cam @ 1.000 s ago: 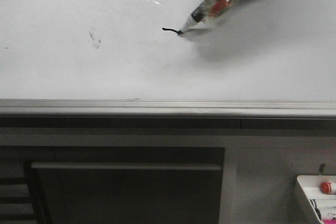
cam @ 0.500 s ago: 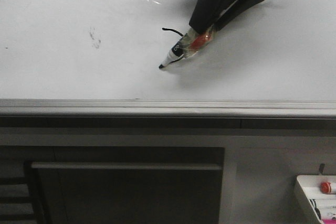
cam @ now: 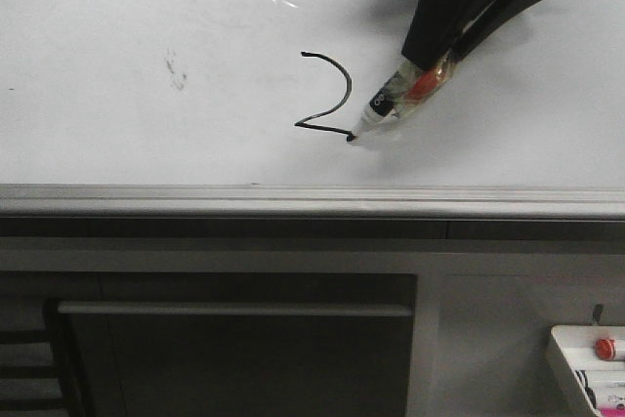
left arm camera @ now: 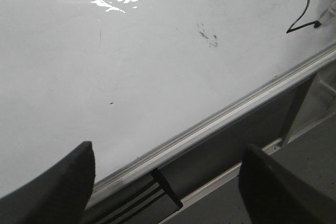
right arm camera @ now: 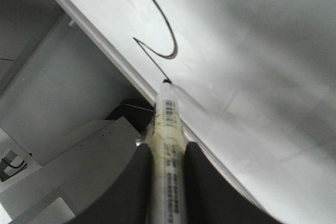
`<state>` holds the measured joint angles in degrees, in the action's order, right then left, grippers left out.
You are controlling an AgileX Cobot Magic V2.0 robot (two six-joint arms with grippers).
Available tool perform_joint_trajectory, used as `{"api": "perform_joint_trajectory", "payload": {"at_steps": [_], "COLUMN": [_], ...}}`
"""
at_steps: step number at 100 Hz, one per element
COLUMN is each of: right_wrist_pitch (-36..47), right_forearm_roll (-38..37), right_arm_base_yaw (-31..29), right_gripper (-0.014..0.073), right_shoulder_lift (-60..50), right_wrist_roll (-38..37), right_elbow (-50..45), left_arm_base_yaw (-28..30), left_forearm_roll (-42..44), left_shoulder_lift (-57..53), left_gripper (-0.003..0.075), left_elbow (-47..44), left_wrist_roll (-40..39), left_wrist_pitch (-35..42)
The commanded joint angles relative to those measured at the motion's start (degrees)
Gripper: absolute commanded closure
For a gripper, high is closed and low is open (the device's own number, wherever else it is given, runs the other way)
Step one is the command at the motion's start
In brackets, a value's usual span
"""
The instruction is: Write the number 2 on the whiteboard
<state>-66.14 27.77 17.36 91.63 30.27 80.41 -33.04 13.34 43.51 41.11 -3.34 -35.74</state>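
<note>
Right gripper: its 2 fingers pinch the barrel of a marker, held at a slant so that only the tip meets the whiteboard. The slant probably keeps the gripper body off the glossy surface and leaves the stroke open to the camera. The tip rests at the right end of the base stroke of the number 2, whose curved top and diagonal are already drawn; the digit appears nearly or fully complete. It lies right of centre on the board, just beyond the grey rail along the near edge. A small dark smudge sits well apart to the left of the digit. Left gripper: fingers spread wide, holding nothing, poised over the near left part of the board, clear of the writing. At the near right, below the board, a small white tray holds a red cap.
</note>
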Motion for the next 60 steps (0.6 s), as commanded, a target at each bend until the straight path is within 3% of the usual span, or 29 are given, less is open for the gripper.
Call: {"api": "perform_joint_trajectory", "payload": {"at_steps": [1, 14, 28, 43, 60], "right_wrist_pitch": [1.8, -1.2, -4.2, -7.7, -7.6], "right_forearm_roll": [4.3, 7.2, 9.8, 15.0, 15.1], "right_arm_base_yaw": [0.0, 0.0, 0.0, 1.4, 8.8], "right_gripper": [0.0566, 0.0566, 0.0566, 0.0566, 0.0566], "right_shoulder_lift": [-3.6, -7.3, -11.6, -15.9, -18.1], "right_wrist_roll": [3.5, 6.4, 8.9, 19.8, 30.7], "right_elbow": [1.5, 1.5, 1.1, -1.3, -4.7], "left_arm_base_yaw": [0.1, 0.1, 0.1, 0.1, 0.1], "left_forearm_roll": [0.3, -4.4, -18.2, -35.6, -51.6], "left_shoulder_lift": [0.1, 0.1, 0.3, 2.5, 7.8], "left_gripper": [0.0197, 0.0197, 0.0197, 0.0197, 0.0197], "left_elbow": [2.0, 4.8, 7.4, 7.5, 8.5], "left_wrist_roll": [0.8, 7.4, 25.0, 42.1, 57.4], "left_wrist_pitch": [2.8, -1.2, -5.7, -6.8, -9.6]}}
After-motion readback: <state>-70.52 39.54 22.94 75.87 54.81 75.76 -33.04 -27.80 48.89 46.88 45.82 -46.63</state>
